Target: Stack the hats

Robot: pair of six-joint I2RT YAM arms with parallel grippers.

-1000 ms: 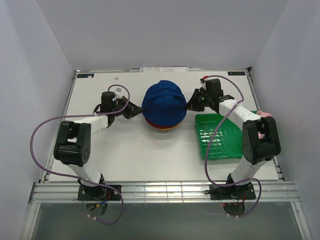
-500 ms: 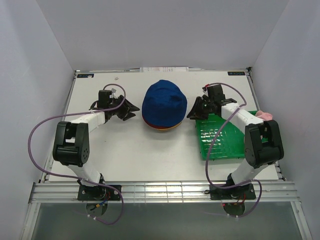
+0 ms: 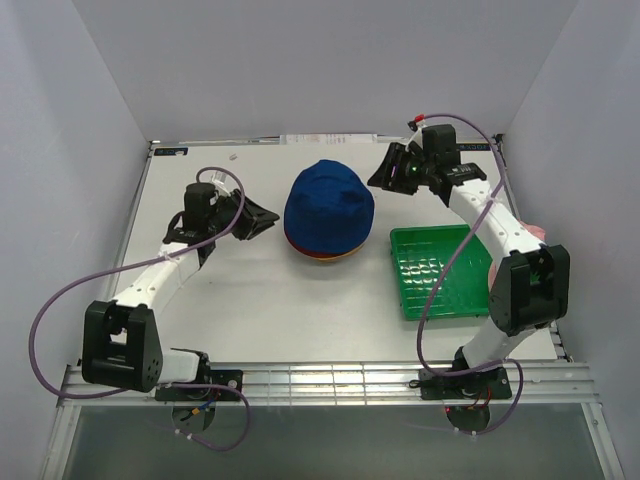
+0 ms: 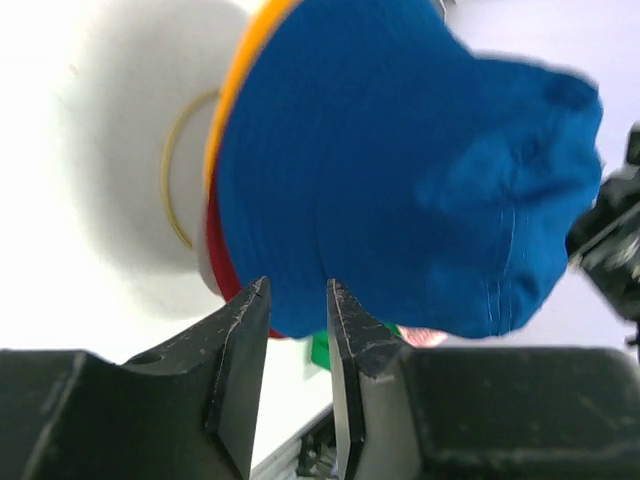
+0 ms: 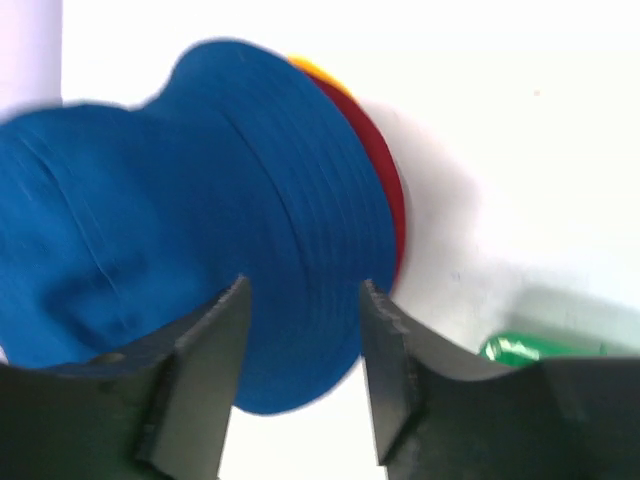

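While your left end effector and right end effector hang part-open, empty, raise them clear of the blue hat.

My left arm and right arm: white links, black joints, black bases. Purple cable loops off each. Matte black wedge fingers on both.

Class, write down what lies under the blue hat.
Beneath the blue hat, brims of a dark red hat and a yellow hat peek out, above a gold wire ring. Their crowns, and anything deeper, are covered.
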